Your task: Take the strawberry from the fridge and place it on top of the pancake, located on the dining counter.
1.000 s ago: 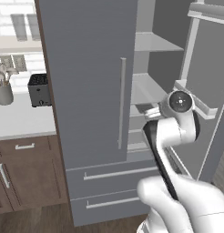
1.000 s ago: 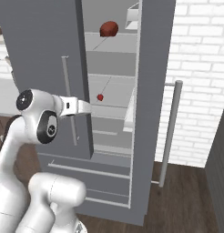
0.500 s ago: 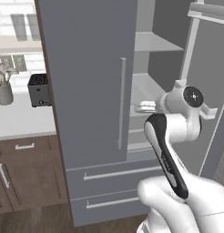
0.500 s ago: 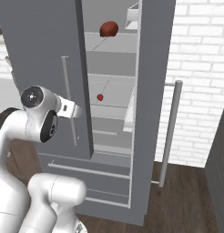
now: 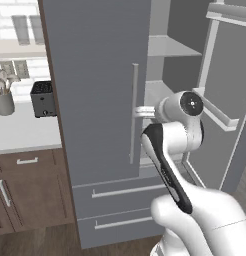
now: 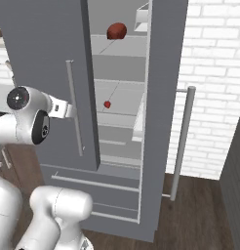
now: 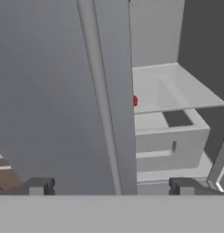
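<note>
The grey fridge [image 5: 95, 75] has its left door shut and its right door swung open. On the middle shelf lies the tiny red strawberry [image 6: 107, 104]. In the hand view the strawberry [image 7: 135, 100] peeks out half hidden behind the shut door's edge. My gripper [image 7: 111, 186] is open and empty, its fingertips [image 7: 38, 185] wide apart. It faces the shut door's handle [image 7: 98, 91], still outside the fridge and short of the shelf. In the right base view my hand is in plain sight before the shut door. The pancake and the dining counter are out of view.
A larger dark red lump [image 6: 116, 31] sits on the upper shelf. The open right door [image 5: 225, 75] with its bin [image 5: 215, 107] stands to the right. A pale drawer [image 7: 170, 136] is below the strawberry's shelf. A toaster [image 5: 43, 98] and utensil pot [image 5: 4, 100] stand on the left worktop.
My wrist joint has swung right and then back left, and the hand has moved slightly left along the shut door's front. The strawberry and the fridge doors have stayed put.
</note>
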Available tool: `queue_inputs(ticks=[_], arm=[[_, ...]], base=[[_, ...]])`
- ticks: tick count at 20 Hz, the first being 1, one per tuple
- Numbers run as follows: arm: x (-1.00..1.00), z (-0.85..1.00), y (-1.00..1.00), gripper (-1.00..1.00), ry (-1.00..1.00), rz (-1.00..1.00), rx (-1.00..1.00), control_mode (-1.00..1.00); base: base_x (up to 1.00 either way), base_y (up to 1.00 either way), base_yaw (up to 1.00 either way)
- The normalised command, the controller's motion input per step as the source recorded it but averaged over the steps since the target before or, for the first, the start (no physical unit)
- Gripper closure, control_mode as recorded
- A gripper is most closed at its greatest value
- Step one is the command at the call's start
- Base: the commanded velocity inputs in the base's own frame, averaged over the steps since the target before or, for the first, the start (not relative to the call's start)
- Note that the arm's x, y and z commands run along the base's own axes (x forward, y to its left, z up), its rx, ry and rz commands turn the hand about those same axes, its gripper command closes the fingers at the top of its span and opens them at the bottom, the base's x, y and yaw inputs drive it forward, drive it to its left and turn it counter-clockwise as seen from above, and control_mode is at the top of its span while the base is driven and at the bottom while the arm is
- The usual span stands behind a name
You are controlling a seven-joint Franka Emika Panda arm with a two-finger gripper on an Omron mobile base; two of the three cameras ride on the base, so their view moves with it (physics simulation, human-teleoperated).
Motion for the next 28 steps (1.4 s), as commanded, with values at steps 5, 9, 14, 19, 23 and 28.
queue_inputs(ticks=[5, 9, 14, 19, 23, 28], arm=[[0.32, -0.03, 0.00, -1.00, 0.08, 0.00, -0.01, -1.00], [0.46, 0.01, 0.11, -1.00, 0.17, 0.00, -0.07, -1.00], [0.27, 0.00, 0.00, -1.00, 0.10, 0.00, -0.04, -1.00], [0.32, 0.00, 0.00, -1.00, 0.02, 0.00, 0.00, -1.00], [0.06, -0.09, 0.00, -1.00, -0.24, 0.00, -0.01, -1.00], [0.12, -0.12, 0.00, -1.00, -0.28, 0.00, -0.01, -1.00]], base=[[0.00, 0.00, 0.00], [0.00, 0.00, 0.00], [0.00, 0.00, 0.00], [0.00, 0.00, 0.00], [0.00, 0.00, 0.00], [0.00, 0.00, 0.00]])
